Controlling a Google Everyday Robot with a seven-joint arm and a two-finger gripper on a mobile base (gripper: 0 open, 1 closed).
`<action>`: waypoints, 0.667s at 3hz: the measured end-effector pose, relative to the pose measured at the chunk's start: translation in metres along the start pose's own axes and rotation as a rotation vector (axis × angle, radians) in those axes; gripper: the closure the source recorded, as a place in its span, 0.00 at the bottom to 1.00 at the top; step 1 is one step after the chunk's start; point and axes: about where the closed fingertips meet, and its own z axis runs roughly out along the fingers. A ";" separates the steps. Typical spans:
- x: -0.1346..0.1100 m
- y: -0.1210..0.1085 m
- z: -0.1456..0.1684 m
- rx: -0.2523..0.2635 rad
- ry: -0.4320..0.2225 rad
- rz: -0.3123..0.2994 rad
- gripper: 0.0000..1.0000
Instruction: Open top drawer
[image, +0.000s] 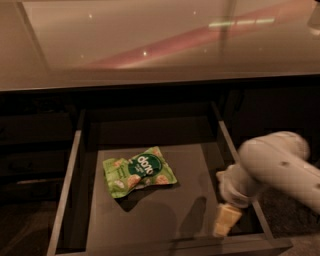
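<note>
The top drawer (67, 195) stands pulled out under the glossy countertop (125, 45). It has pale side rails and a flat grey floor, and its front edge is at the bottom of the view. A green snack bag (139, 171) lies on the floor, left of the middle. At the right, the gripper (226, 220) hangs inside the drawer near its front right corner, below the white arm (280, 165). It is open.

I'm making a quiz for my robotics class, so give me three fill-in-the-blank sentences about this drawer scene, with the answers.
The top drawer is pulled ___.
A ___ snack bag lies on its floor.
In the picture, the gripper is low at the drawer's front, to the ___ of the snack bag.
Missing words: open; green; right.
</note>
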 end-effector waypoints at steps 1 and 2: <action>-0.021 0.021 -0.066 0.045 -0.122 -0.065 0.00; -0.018 0.028 -0.073 0.049 -0.151 -0.107 0.00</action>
